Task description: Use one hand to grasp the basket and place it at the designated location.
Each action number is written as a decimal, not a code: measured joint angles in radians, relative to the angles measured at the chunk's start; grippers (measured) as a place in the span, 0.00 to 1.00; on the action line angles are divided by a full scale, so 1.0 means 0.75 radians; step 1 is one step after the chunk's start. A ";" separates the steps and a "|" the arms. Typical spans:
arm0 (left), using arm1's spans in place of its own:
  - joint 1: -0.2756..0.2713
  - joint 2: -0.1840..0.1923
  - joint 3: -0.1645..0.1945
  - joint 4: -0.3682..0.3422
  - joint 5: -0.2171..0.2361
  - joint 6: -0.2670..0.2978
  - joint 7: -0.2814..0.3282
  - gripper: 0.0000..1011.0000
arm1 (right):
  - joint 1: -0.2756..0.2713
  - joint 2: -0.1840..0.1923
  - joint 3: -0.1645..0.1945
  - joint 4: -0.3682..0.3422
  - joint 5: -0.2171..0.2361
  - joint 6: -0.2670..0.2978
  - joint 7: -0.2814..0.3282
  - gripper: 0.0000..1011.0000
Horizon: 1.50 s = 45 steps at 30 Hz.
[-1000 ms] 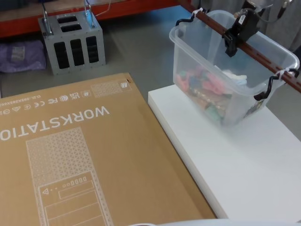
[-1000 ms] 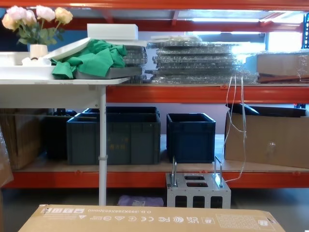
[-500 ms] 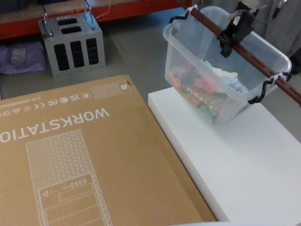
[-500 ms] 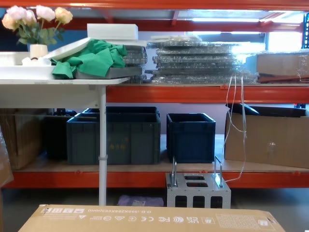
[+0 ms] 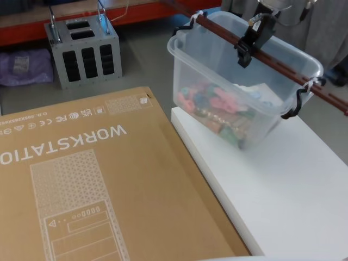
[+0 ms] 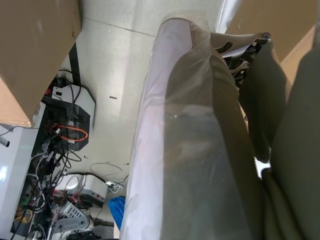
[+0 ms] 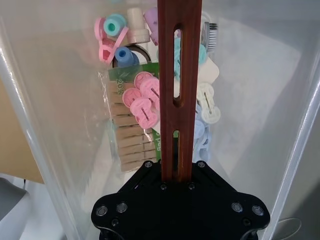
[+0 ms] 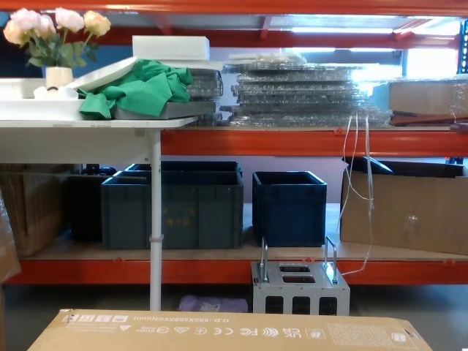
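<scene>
1. Basket (image 5: 239, 92): translucent whitish plastic tub with a rolled rim. It hangs tilted from its handle over the far end of the white platform (image 5: 283, 185), on the side nearest the cardboard box. Whether its base touches the platform cannot be told.
2. Handle (image 5: 274, 61): long reddish-brown slotted bar across the top, joined to the rim at each end by black hooks (image 5: 291, 106) and white zip ties (image 5: 311, 81).
3. Contents: clothes pegs (image 7: 142, 102) in pink, blue and natural wood, heaped toward the lower end.
4. Right gripper (image 5: 247, 42): clamped on the bar near its middle and carrying the load. In the right wrist view the bar (image 7: 180, 75) runs straight out from between the jaws.
5. Handling, judged: stiff shell, light to moderate weight, loose cargo that can slide. The single mid-bar hold lets the tub swing and tip. The bar is the proper hold, since the rim is smooth and wide.
6. Left gripper (image 6: 246, 57): parked low beside the robot's body, above the floor; state cannot be told.
7. Surroundings: large cardboard box (image 5: 81, 174) printed "WORKSTATION", just beside the platform; grey metal box (image 5: 84, 49) with two handles on the floor beyond.
</scene>
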 joint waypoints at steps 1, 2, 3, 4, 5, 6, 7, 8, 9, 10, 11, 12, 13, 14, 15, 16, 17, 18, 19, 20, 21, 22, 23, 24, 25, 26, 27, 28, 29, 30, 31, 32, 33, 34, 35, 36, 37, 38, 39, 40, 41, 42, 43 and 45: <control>0.000 0.000 0.000 0.000 0.000 0.000 0.000 0.00 | 0.002 -0.003 -0.004 -0.005 0.002 -0.003 -0.001 0.00; 0.000 0.000 0.000 0.000 0.000 0.000 0.000 0.00 | 0.003 -0.005 -0.005 -0.008 0.003 -0.005 -0.001 0.00; 0.000 0.000 0.000 0.000 0.000 0.000 0.000 0.00 | 0.005 -0.008 -0.010 -0.013 0.005 -0.007 -0.002 0.00; 0.000 0.000 0.000 0.000 0.000 0.000 0.000 0.00 | 0.006 -0.009 -0.011 -0.014 0.006 -0.008 -0.002 0.00; 0.000 0.000 0.000 0.000 0.000 0.000 0.000 0.00 | 0.008 -0.011 -0.014 -0.016 0.007 -0.010 -0.003 0.00; 0.000 0.000 0.000 0.000 0.000 0.000 0.000 0.00 | 0.009 -0.013 -0.015 -0.018 0.008 -0.011 -0.003 0.00; 0.000 0.000 0.000 0.000 0.000 0.000 0.000 0.00 | 0.011 -0.017 -0.020 -0.022 0.011 -0.014 -0.004 0.00; 0.000 0.000 0.000 0.000 0.000 0.000 0.000 0.00 | 0.012 -0.018 -0.022 -0.023 0.012 -0.015 -0.004 0.00; 0.000 0.000 0.000 0.000 0.000 0.000 0.000 0.00 | 0.013 -0.020 -0.024 -0.024 0.013 -0.017 -0.004 0.00; 0.000 0.000 0.000 0.000 0.000 0.000 0.000 0.00 | 0.015 -0.022 -0.026 -0.025 0.014 -0.019 -0.005 0.00; 0.000 0.000 0.000 0.000 0.000 0.000 0.000 0.00 | 0.019 -0.030 -0.031 -0.025 0.015 -0.025 -0.005 0.00; 0.000 0.000 0.000 -0.001 0.000 0.000 0.000 0.00 | 0.020 -0.034 -0.034 -0.025 0.017 -0.028 -0.005 0.00; 0.000 0.000 0.000 0.000 0.000 0.000 0.000 0.00 | 0.023 -0.038 -0.038 -0.025 0.020 -0.032 -0.007 0.00; 0.000 0.000 0.000 0.000 0.000 0.000 0.000 0.00 | 0.024 -0.040 -0.041 -0.025 0.022 -0.034 -0.008 0.00; 0.000 0.000 0.000 0.000 0.000 0.000 0.000 0.00 | 0.025 -0.041 -0.043 -0.025 0.023 -0.035 -0.009 0.00; 0.000 0.000 0.000 0.000 0.000 0.000 0.000 0.00 | 0.026 -0.043 -0.045 -0.025 0.024 -0.038 -0.010 0.00; 0.000 0.000 0.000 0.000 0.000 0.000 0.000 0.00 | 0.029 -0.048 -0.050 -0.025 0.025 -0.044 -0.012 0.00; 0.000 0.000 0.000 0.000 0.000 0.000 0.000 0.00 | 0.031 -0.051 -0.052 -0.025 0.026 -0.047 -0.013 0.00; 0.000 0.000 0.000 0.000 0.000 0.000 0.000 0.00 | 0.033 -0.055 -0.056 -0.025 0.028 -0.050 -0.014 0.00; 0.000 0.000 0.000 0.000 0.000 0.000 0.000 0.00 | 0.034 -0.056 -0.058 -0.025 0.029 -0.052 -0.015 0.00; 0.000 0.000 0.000 0.000 0.000 0.000 0.000 0.00 | 0.035 -0.057 -0.060 -0.025 0.030 -0.054 -0.016 0.00; 0.000 0.000 0.000 0.000 0.000 0.000 0.000 0.00 | 0.036 -0.059 -0.062 -0.026 0.031 -0.057 -0.017 0.00; 0.000 0.000 0.000 0.000 0.000 0.000 0.000 0.00 | 0.038 -0.061 -0.066 -0.027 0.034 -0.062 -0.020 0.00; 0.000 0.000 0.000 0.000 0.000 0.000 0.000 0.00 | 0.038 -0.063 -0.068 -0.028 0.036 -0.065 -0.021 0.00; 0.000 0.000 0.000 0.000 0.000 0.000 0.000 0.00 | 0.039 -0.064 -0.069 -0.028 0.037 -0.067 -0.022 0.00; 0.000 0.000 0.000 0.000 0.000 0.000 0.000 0.00 | 0.041 -0.066 -0.073 -0.029 0.040 -0.070 -0.024 0.00; 0.000 0.000 0.000 0.000 0.000 0.000 0.000 0.00 | 0.042 -0.066 -0.074 -0.029 0.041 -0.072 -0.024 0.00; 0.000 0.000 0.000 0.000 0.000 0.000 0.000 0.00 | 0.043 -0.067 -0.077 -0.030 0.043 -0.073 -0.026 0.00; 0.000 0.000 0.000 0.000 0.000 0.000 0.000 0.00 | 0.044 -0.067 -0.079 -0.030 0.044 -0.073 -0.026 0.00; 0.000 0.000 0.000 0.000 0.000 0.000 0.000 0.00 | 0.045 -0.067 -0.080 -0.030 0.045 -0.074 -0.027 0.00; 0.000 0.000 0.000 0.000 0.000 0.000 0.000 0.00 | 0.046 -0.067 -0.081 -0.030 0.045 -0.074 -0.028 0.00; 0.000 0.000 0.000 0.000 0.000 0.000 0.000 0.00 | 0.046 -0.067 -0.082 -0.030 0.048 -0.079 -0.030 0.00; 0.000 0.000 0.000 0.000 0.000 0.000 0.000 0.00 | 0.046 -0.067 -0.083 -0.031 0.052 -0.083 -0.032 0.00; 0.000 0.000 0.000 0.000 0.000 0.000 0.000 0.00 | 0.046 -0.068 -0.083 -0.031 0.055 -0.088 -0.035 0.00; 0.000 0.000 0.000 0.000 0.000 0.000 0.000 0.00 | 0.046 -0.068 -0.083 -0.032 0.058 -0.093 -0.038 0.00; 0.000 0.000 0.000 0.000 0.000 0.000 0.000 0.00 | 0.046 -0.068 -0.084 -0.035 0.062 -0.104 -0.043 0.00; 0.000 0.000 0.000 0.000 0.000 0.000 0.000 0.00 | 0.046 -0.069 -0.086 -0.040 0.062 -0.111 -0.045 0.00; 0.000 0.000 0.000 0.000 0.000 0.000 0.000 0.00 | 0.046 -0.073 -0.089 -0.050 0.063 -0.125 -0.051 0.00; 0.000 0.000 0.000 -0.001 0.000 0.000 0.000 0.00 | 0.046 -0.074 -0.091 -0.053 0.063 -0.129 -0.053 0.00; 0.000 0.000 0.000 0.000 0.000 0.000 0.000 0.00 | 0.046 -0.075 -0.092 -0.057 0.063 -0.133 -0.055 0.00; 0.000 0.000 0.000 0.000 0.000 0.000 0.000 0.00 | 0.046 -0.075 -0.093 -0.060 0.063 -0.136 -0.056 0.00; 0.000 0.000 0.000 0.000 0.000 0.000 0.000 0.00 | 0.048 -0.076 -0.096 -0.068 0.064 -0.142 -0.058 0.00; 0.000 0.000 0.000 0.000 0.000 0.000 0.000 0.00 | 0.048 -0.077 -0.097 -0.071 0.064 -0.143 -0.058 0.00; 0.000 0.000 0.000 0.000 0.000 0.000 0.000 0.00 | 0.052 -0.080 -0.102 -0.082 0.064 -0.148 -0.059 0.00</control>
